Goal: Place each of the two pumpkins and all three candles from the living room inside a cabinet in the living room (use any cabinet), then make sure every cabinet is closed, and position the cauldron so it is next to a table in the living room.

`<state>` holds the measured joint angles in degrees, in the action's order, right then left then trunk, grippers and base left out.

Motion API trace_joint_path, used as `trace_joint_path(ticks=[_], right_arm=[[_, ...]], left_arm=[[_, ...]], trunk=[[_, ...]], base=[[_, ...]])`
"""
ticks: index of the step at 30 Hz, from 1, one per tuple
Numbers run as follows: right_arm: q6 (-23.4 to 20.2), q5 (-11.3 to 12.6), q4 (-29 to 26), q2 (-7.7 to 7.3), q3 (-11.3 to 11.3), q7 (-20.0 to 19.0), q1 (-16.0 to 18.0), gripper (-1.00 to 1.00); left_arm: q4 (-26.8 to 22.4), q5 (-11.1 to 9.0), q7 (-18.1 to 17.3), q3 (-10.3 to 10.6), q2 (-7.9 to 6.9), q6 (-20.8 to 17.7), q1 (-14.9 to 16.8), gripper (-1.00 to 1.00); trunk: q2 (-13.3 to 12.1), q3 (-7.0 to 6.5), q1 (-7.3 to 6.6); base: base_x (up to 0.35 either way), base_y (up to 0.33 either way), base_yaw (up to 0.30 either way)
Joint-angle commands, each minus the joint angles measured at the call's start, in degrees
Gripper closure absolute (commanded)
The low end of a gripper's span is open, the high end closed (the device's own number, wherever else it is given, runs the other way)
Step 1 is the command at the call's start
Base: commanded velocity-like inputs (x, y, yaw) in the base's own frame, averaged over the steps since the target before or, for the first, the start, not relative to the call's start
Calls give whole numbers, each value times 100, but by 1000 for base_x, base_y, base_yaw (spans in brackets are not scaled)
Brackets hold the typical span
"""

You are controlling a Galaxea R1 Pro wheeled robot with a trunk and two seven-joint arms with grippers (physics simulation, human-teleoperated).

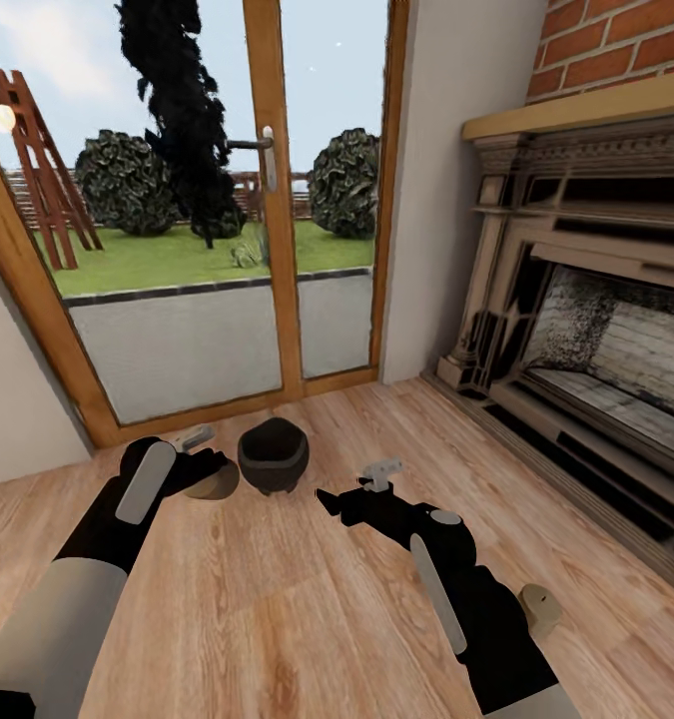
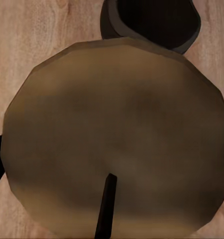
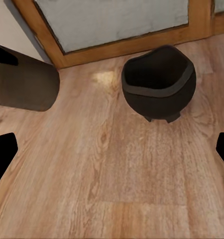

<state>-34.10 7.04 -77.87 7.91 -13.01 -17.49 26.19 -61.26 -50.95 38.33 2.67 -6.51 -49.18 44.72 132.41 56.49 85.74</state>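
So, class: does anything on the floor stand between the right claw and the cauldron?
Nothing visible does. In the right wrist view, bare wood floor lies between the open right claw and the cauldron. The candle in the left claw sits off to one side.

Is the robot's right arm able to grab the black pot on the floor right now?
Probably yes. The right gripper is open and empty, the pot stands just ahead of it, and bare floor lies between. The candle in the left gripper sits beside the pot, not in the way.

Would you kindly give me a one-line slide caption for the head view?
Left gripper holds a candle beside the cauldron on the wood floor; right gripper open nearby.
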Motion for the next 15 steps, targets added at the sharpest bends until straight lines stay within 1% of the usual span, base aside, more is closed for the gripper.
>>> trace_joint_path(ticks=[1, 7, 13, 15], right_arm=[[0, -1, 0, 0, 0, 0, 0, -100], [0, -1, 0, 0, 0, 0, 0, -100], [0, 6, -1, 0, 0, 0, -9, -100], [0, 7, -1, 0, 0, 0, -9, -100]], left_arm=[[0, 6, -10, 0, 0, -3, -1, 100], [0, 6, -10, -3, 0, -3, -2, 100], [-1, 3, -10, -3, 0, -3, -3, 100], [-6, 0, -10, 1, 0, -2, -1, 100]], trunk=[[0, -5, 0], [0, -35, 0], [0, -38, 0], [0, -38, 0]], base=[[35, 15, -251], [8, 4, -249], [3, 0, -28], [70, 34, -90]])
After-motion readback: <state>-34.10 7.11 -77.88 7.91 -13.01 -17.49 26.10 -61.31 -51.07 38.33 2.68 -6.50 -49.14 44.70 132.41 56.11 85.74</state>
